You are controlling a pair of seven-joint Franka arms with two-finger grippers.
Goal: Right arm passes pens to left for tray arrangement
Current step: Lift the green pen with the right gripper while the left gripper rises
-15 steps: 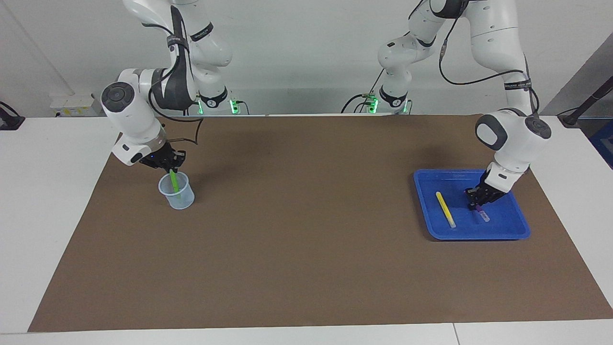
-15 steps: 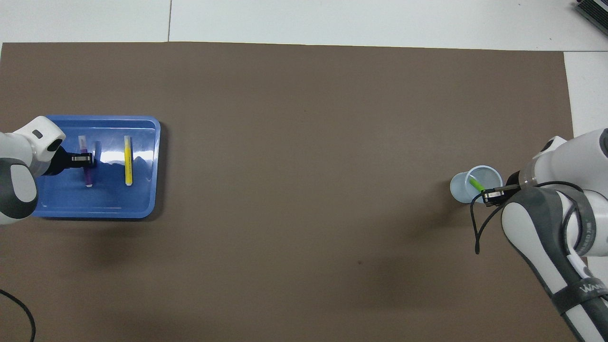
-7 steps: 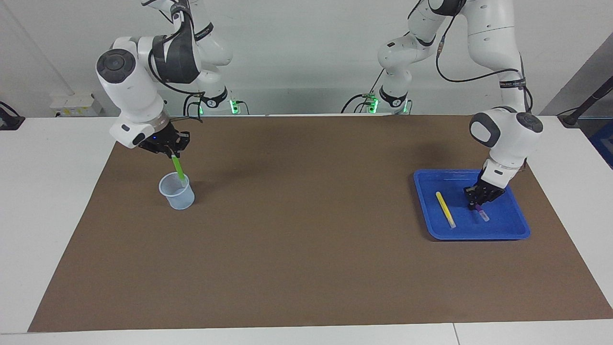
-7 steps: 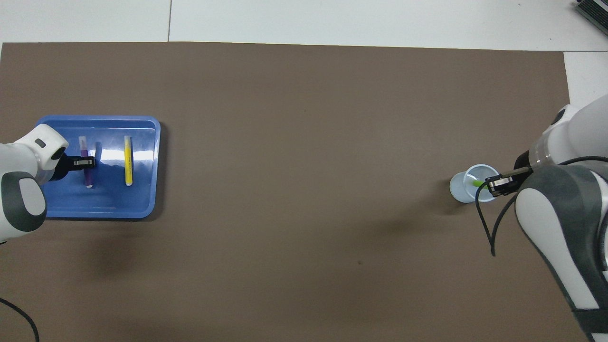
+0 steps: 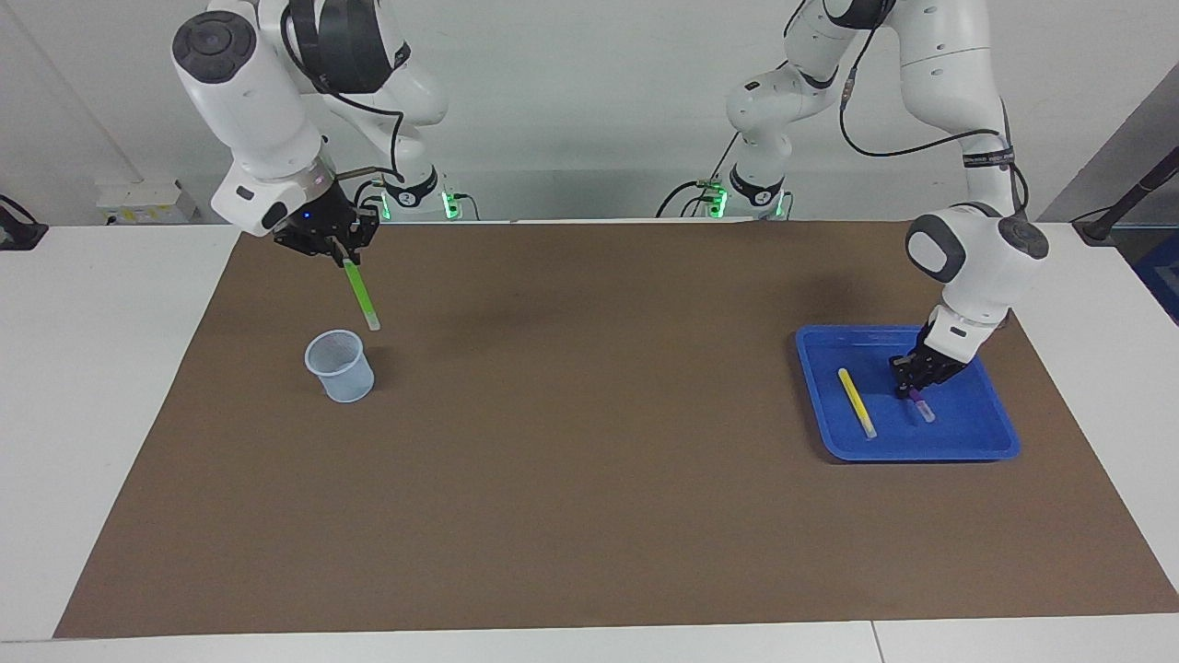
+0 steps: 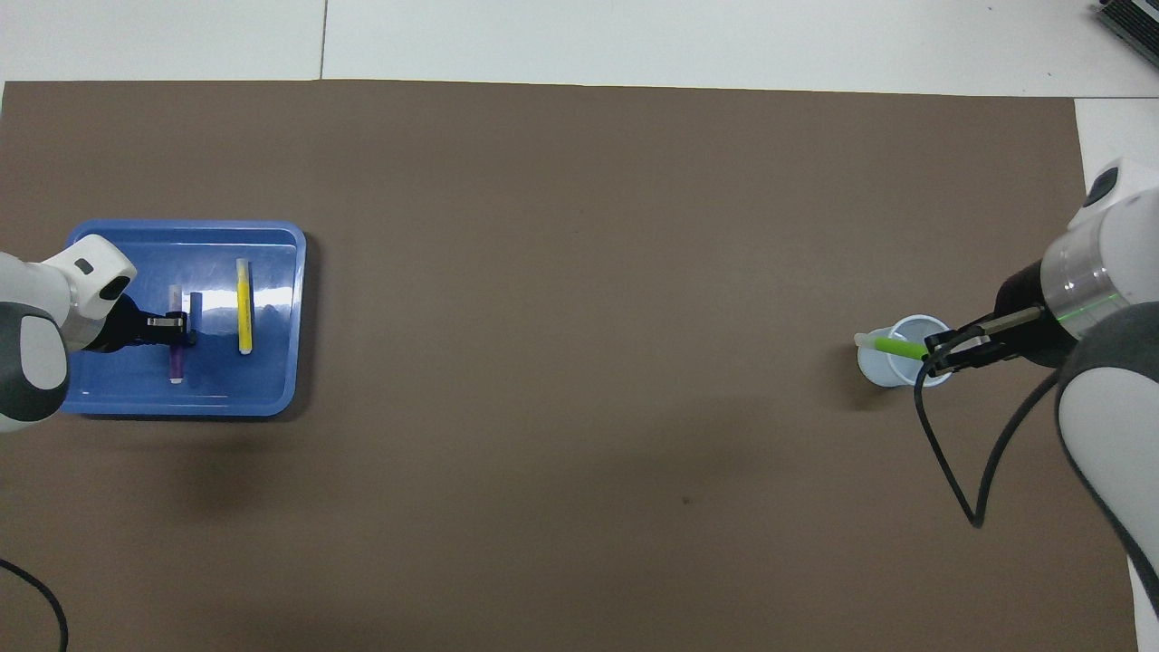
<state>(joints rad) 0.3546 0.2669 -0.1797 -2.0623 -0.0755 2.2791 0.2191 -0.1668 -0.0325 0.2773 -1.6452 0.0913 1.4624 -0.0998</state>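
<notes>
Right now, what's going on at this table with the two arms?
The right gripper is shut on the green pen, held in the air above the light blue cup, which stands toward the right arm's end of the table. At the left arm's end, the left gripper is down in the blue tray, shut on the purple pen. The yellow pen lies in the tray beside it.

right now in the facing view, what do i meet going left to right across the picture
right pincer holding the green pen → light blue cup → yellow pen in the blue tray → left pincer on the purple pen
</notes>
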